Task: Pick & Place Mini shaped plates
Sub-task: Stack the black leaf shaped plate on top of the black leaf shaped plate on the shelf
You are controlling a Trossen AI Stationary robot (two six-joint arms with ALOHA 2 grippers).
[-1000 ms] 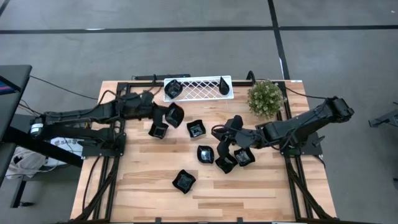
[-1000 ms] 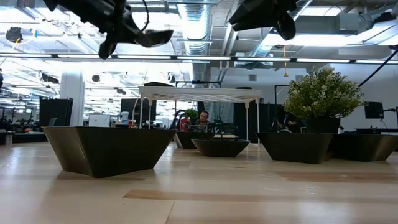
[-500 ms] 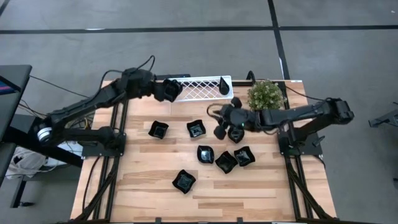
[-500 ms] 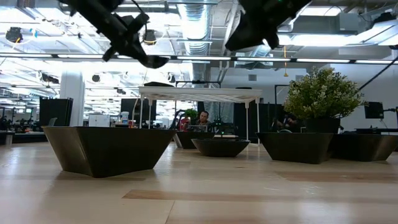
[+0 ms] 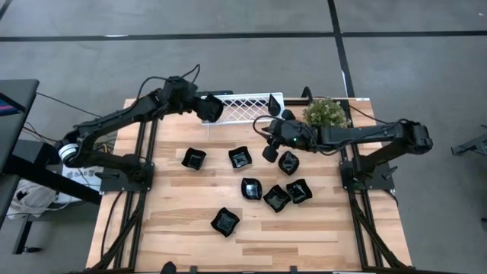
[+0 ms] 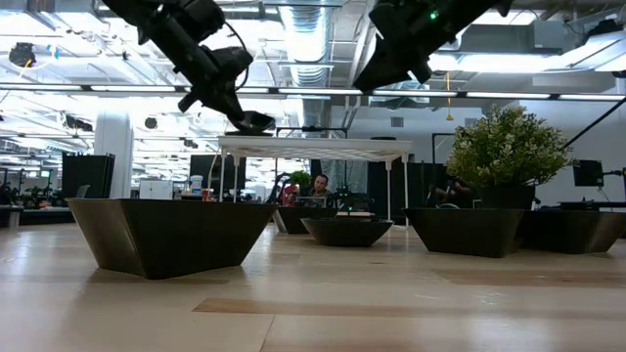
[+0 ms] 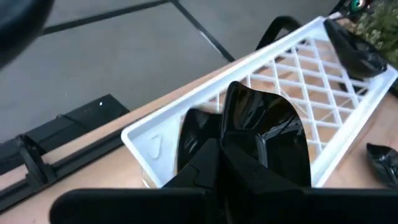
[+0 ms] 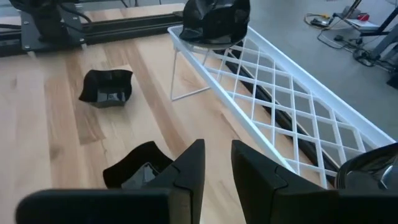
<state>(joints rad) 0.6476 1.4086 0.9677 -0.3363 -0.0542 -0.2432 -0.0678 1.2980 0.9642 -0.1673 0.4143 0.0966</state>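
Note:
Several glossy black mini plates lie on the wooden table: one (image 5: pixel 193 158) on the left, one (image 5: pixel 240 157) mid-table, a cluster (image 5: pixel 275 198) to the right and a single one (image 5: pixel 225 221) near the front. The white lattice tray (image 5: pixel 243 109) at the far edge holds a squarish plate (image 7: pixel 189 140) at its left end and a teardrop plate (image 5: pixel 272 104) at its right end. My left gripper (image 5: pixel 211 109) hangs over the tray's left end, shut on a plate (image 7: pixel 264 127). My right gripper (image 5: pixel 268 152) hovers open and empty above the table, just before the tray. My left gripper holds a squarish black plate by the rim nearest the wrist (image 7: pixel 245 146), pinched between its two fingers, which hide the exact spot. The plate (image 6: pixel 249 122) is lifted clear and tilted. It hangs just above the tray's left end, over the plate lying there.
A green bushy plant (image 5: pixel 326 116) stands at the far right corner, beside the tray's right end. Another plate (image 5: pixel 288 162) lies just right of my right gripper. The tray stands on thin wire legs (image 8: pixel 174 74). Bare wood shows along the table's near edge.
My left gripper carried its plate from above the table's left-middle toward the far edge and now holds it low over the tray's left end. My right gripper moved level from the plate cluster toward the far edge, stopping in front of the tray.

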